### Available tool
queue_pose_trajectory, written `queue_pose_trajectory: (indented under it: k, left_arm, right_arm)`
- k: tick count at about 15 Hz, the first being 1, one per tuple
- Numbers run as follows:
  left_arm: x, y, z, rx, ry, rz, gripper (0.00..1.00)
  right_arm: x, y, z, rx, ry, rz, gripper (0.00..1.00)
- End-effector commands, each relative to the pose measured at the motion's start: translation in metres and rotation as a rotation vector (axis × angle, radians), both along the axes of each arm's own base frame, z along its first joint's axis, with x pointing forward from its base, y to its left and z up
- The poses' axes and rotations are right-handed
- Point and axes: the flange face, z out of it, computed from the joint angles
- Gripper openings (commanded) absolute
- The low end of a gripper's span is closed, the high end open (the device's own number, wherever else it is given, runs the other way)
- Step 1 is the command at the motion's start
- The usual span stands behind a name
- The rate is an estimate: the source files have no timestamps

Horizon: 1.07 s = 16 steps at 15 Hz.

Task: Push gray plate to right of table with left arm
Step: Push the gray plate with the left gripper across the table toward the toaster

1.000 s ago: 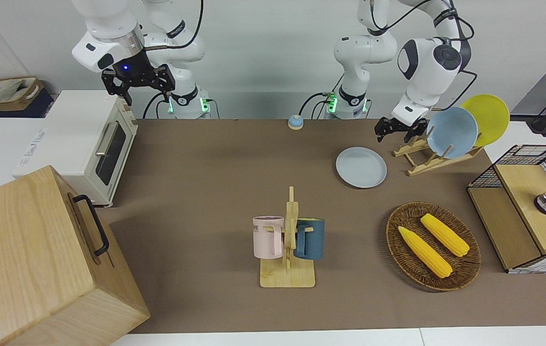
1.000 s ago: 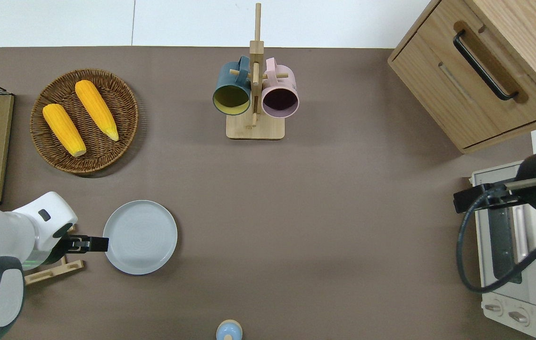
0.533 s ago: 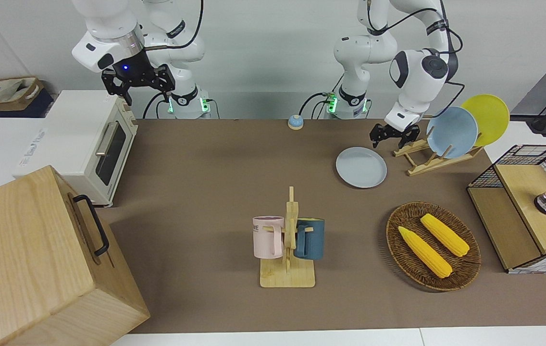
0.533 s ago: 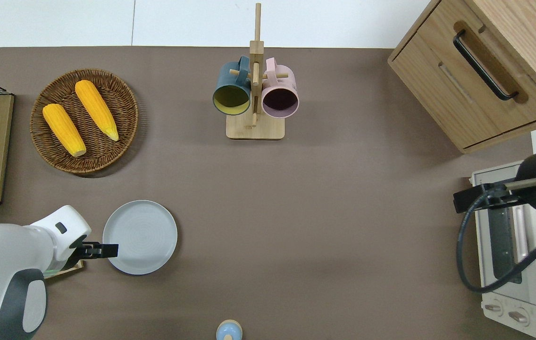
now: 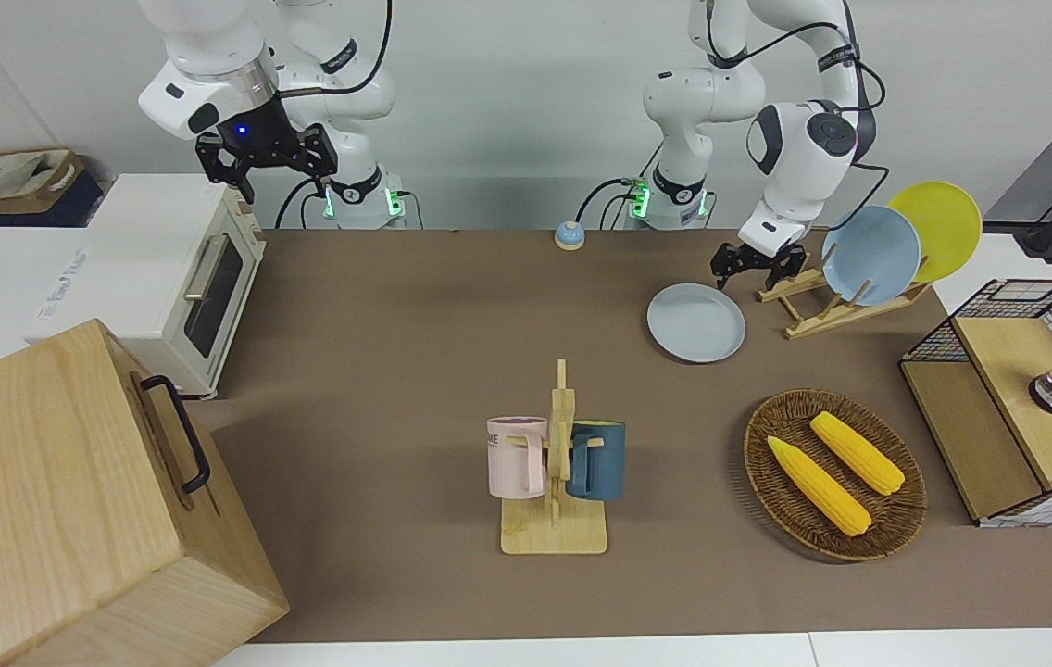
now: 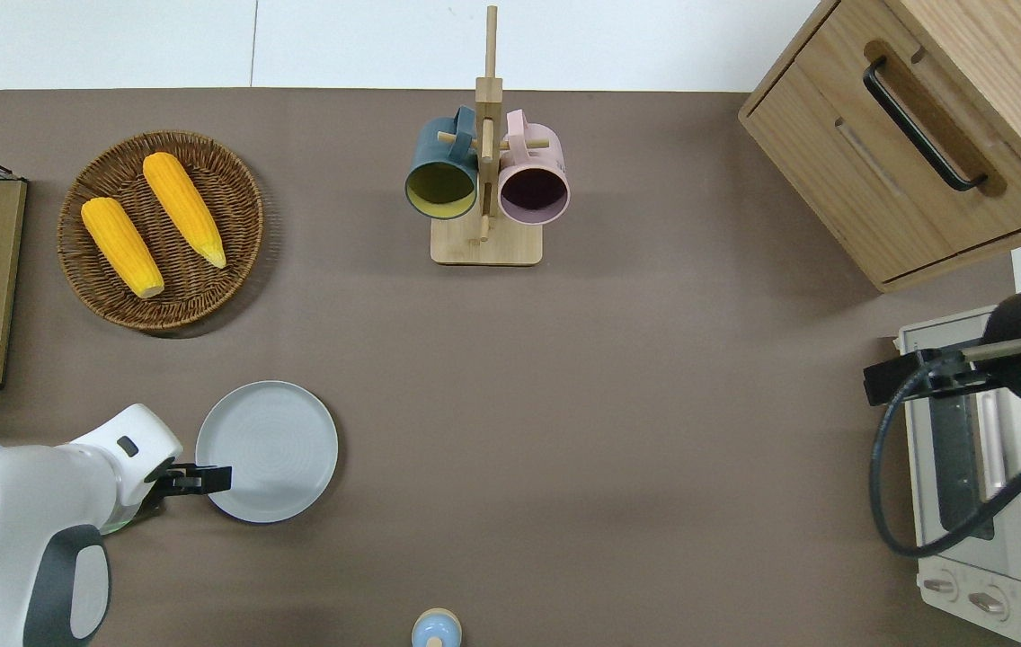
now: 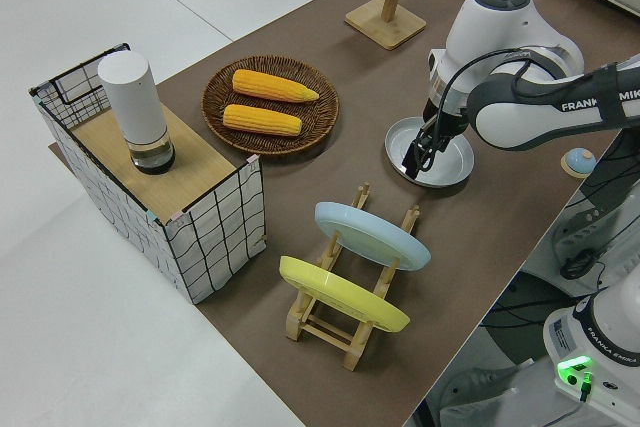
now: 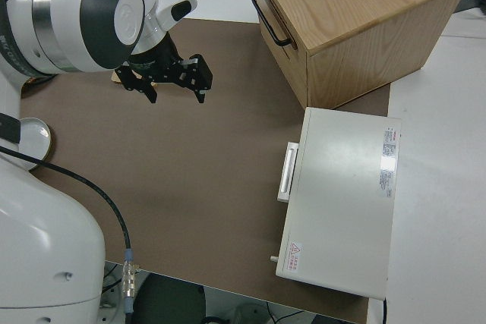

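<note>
My left gripper, fingers wide open, overlaps the gray plate's rim; pushing high could tip it.

gray plate: pale blue-gray | table: matte brown, white edges | left end effector: black, on white arm | basket: dark brown weave | corn cobs: yellow | mugs: teal, pink
</note>
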Motion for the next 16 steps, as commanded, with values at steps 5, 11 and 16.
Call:
queue_pose_trajectory:
  k: [5,11,16]
  left_arm:
    - [0.0,0.01,-0.039,-0.002,-0.04,0.028,0.99]
    - [0.001,0.009,-0.053,-0.003,-0.039,0.057,0.96]
    - [0.002,0.008,-0.054,-0.003,-0.04,0.064,0.23]
  right_arm:
    - [-0.003,-0.001,0.004,0.001,0.004,-0.015,0.983]
    - [-0.003,-0.001,0.004,0.001,0.004,-0.015,0.983]
    - [-0.003,-0.002,0.004,0.002,0.004,-0.015,0.983]
